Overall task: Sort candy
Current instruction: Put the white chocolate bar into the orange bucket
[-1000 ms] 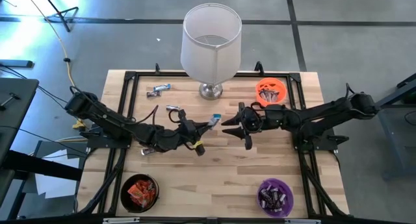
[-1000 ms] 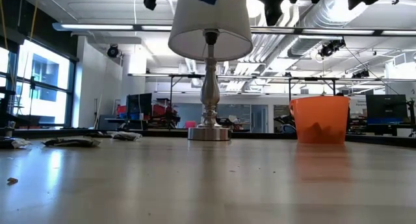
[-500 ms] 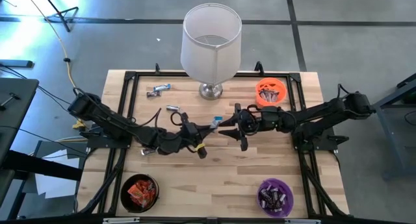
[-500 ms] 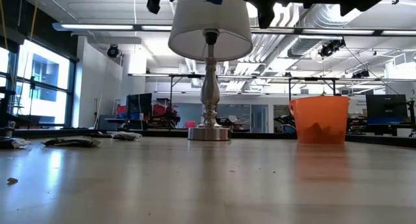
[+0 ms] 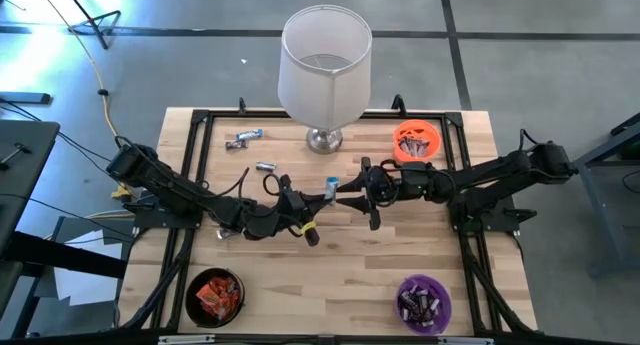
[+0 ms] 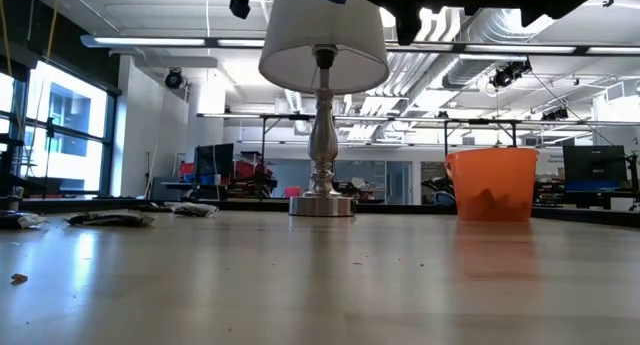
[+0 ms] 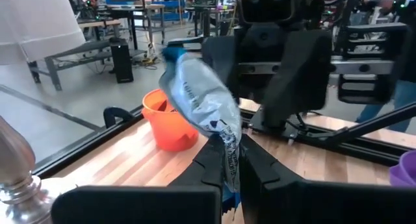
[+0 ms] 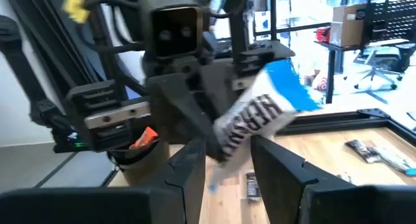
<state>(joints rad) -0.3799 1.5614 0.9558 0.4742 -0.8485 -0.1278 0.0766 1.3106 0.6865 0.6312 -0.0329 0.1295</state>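
Left claw: clenching a blue-white candy at frame centre.
Right claw: released, fingers flanking that candy.

Blue-white candy between two grippers

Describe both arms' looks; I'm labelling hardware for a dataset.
Both are black, slim, jointed arms with loose black cables. The left arm carries yellow tags near its base and wrist; the right arm shows none. Each ends in two flat black jaws.
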